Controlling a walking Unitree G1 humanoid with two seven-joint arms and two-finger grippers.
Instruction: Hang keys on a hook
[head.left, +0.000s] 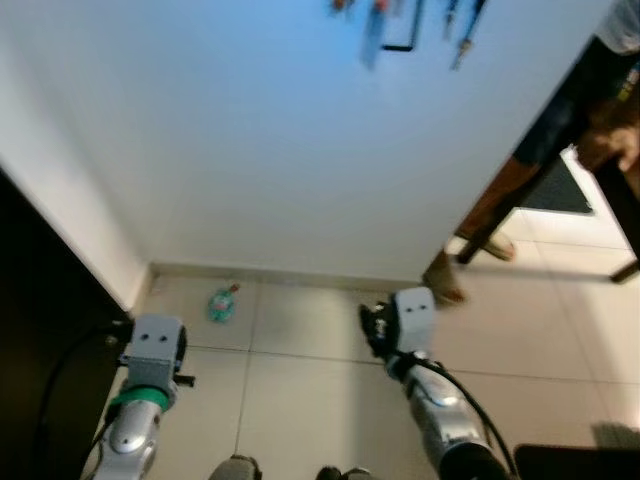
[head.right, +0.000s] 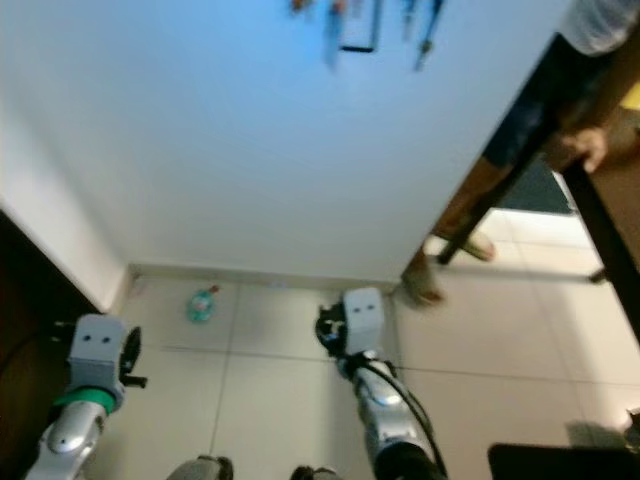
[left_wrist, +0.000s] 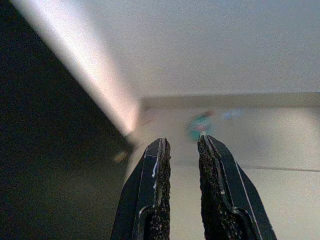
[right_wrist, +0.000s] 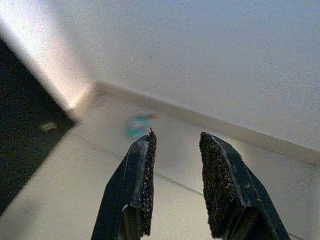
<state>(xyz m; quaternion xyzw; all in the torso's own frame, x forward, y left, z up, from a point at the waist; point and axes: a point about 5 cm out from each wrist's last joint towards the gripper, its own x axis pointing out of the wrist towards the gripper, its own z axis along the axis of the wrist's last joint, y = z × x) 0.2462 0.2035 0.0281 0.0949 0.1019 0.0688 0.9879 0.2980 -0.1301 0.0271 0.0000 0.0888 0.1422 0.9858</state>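
big plain white wall (head.left: 280, 150) takes up most of what's ahead, meeting the pale tiled floor (head.left: 310, 400) at a low baseboard. a tall dark cabinet edge (head.left: 40, 330) boxes in the robot's left side, and a dark wooden table (head.left: 560, 150) with a person's legs (head.left: 480, 220) beside it crowds the right, so the open floor is a strip between them running up to the wall. high on the wall there's a blurry row of small hanging items and a black hook-like bracket (head.left: 400, 28); can't make out more. both arms are low. left gripper (left_wrist: 181, 155) has its fingers released with a narrow gap, nothing in them. right gripper (right_wrist: 176, 145) is spread wider, also empty. the small teal keyring bundle (head.left: 222, 303) sits on the floor just off the baseboard, nearer the cabinet corner, apart from both grippers.
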